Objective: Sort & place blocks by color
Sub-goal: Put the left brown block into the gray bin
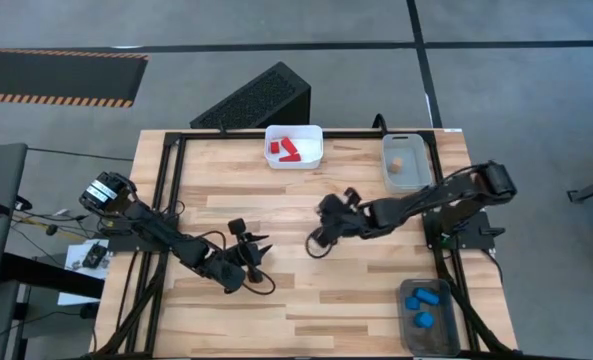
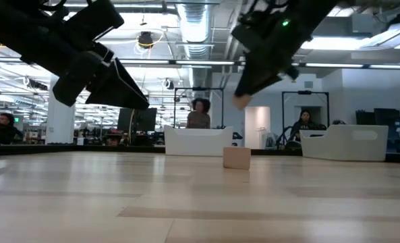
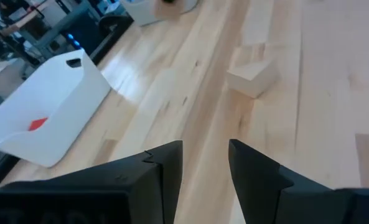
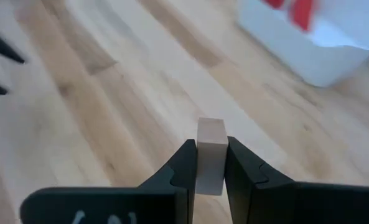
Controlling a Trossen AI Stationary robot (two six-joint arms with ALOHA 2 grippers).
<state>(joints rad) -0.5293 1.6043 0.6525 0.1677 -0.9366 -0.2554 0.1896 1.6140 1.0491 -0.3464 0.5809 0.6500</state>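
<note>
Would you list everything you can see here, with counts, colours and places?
red blocks: several, red, in the white bin
blue blocks: about three, blue, in the grey bin
wood blocks: three, pale; one in the clear bin, one loose on the table, one in the right gripper
bins: three; white far centre, clear far right, grey near right
table: one, light wood
black box: one, beyond the table
people: a few, in the background
left gripper: open, mid-table
right gripper: shut on a wood block
</note>
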